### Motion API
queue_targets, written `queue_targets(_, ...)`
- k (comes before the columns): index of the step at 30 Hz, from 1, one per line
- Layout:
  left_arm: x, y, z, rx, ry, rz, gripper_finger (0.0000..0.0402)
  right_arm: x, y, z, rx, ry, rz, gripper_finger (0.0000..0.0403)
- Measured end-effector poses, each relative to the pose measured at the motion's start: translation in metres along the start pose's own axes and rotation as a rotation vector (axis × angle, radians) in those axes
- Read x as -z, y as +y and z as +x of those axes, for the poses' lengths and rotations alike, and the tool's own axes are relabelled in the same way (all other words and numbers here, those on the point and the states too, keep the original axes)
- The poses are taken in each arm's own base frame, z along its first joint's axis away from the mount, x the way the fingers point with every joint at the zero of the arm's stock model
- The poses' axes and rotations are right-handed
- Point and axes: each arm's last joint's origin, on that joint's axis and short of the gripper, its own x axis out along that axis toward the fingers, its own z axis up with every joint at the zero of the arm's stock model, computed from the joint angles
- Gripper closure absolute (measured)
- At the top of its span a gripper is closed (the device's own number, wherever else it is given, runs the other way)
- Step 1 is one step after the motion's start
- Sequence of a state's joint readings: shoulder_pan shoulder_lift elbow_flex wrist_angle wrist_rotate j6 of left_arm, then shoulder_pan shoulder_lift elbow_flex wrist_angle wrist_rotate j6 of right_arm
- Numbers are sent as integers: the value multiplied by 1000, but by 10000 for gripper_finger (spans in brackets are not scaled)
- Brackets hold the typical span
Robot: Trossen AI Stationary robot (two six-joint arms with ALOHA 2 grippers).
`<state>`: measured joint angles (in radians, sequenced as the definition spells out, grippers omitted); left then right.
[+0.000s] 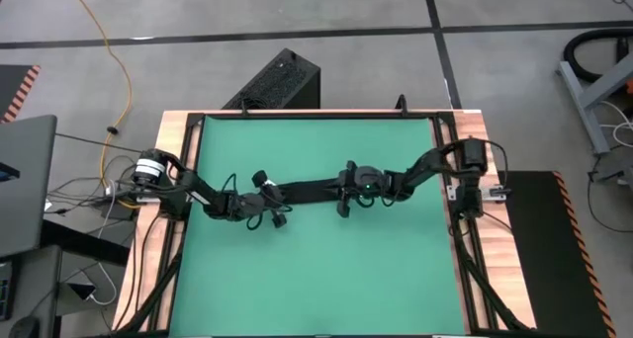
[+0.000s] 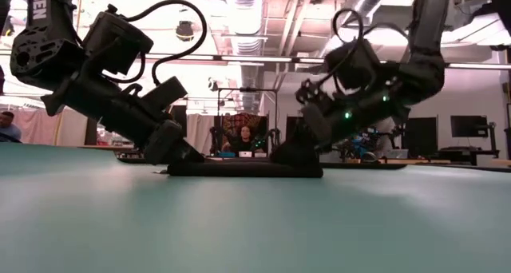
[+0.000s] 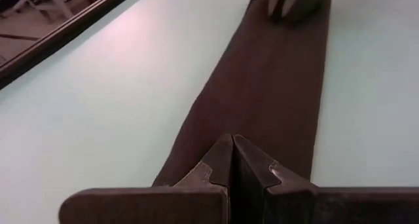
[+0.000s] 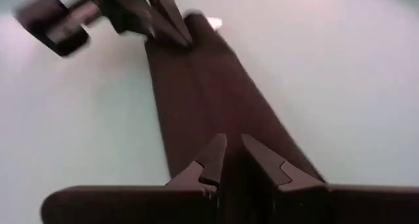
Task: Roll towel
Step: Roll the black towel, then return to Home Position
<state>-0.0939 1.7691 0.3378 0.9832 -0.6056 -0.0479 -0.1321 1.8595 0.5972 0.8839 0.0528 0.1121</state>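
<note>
1. Black cloth, the towel (image 1: 309, 191), lies from above as a long narrow strip across the middle of the green mat (image 1: 316, 279) on the bench, left end effector (image 1: 259, 202) at one end, right end effector (image 1: 345, 194) at the other.
2. Level view: the strip sits low and thick; it is the towel rolled up.
3. Left wrist: fingers (image 3: 219, 164) pressed together on the cloth's end.
4. Right wrist: fingers (image 4: 213, 157) slightly apart, seemingly pinching the cloth.
5. My guess: rolling is done or nearly done.
</note>
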Motion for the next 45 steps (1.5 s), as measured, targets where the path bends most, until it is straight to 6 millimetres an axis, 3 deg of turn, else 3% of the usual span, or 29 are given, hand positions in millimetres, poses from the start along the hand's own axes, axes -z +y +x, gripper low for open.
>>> queue_targets(7, 0, 0, 0, -1, -1, 21, 402, 19, -15, 10, 44, 31, 102, 337)
queue_targets(16, -2, 1, 0, -43, -18, 35, 402, 21, -9, 11, 36, 41, 105, 337)
queue_targets(20, -27, 2, -7, 39, -173, -14, 402, 8, -5, 5, 9, -7, 103, 337)
queue_targets(25, -63, 15, -29, 55, -283, -9, 401, -38, 3, -17, -23, -159, 41, 337)
queue_targets(31, -89, 50, -59, 4, -293, 9, 401, -92, 7, -68, -38, -290, -111, 337)
queue_targets(37, -111, 101, -106, 12, -433, -82, 402, -132, 3, -151, 2, -382, -202, 337)
queue_targets(41, -109, 125, -139, -11, -492, -125, 401, -135, -3, -207, 70, -388, -190, 337)
queue_targets(45, -97, 137, -158, 15, -474, -182, 402, -128, -5, -249, 77, -402, -187, 337)
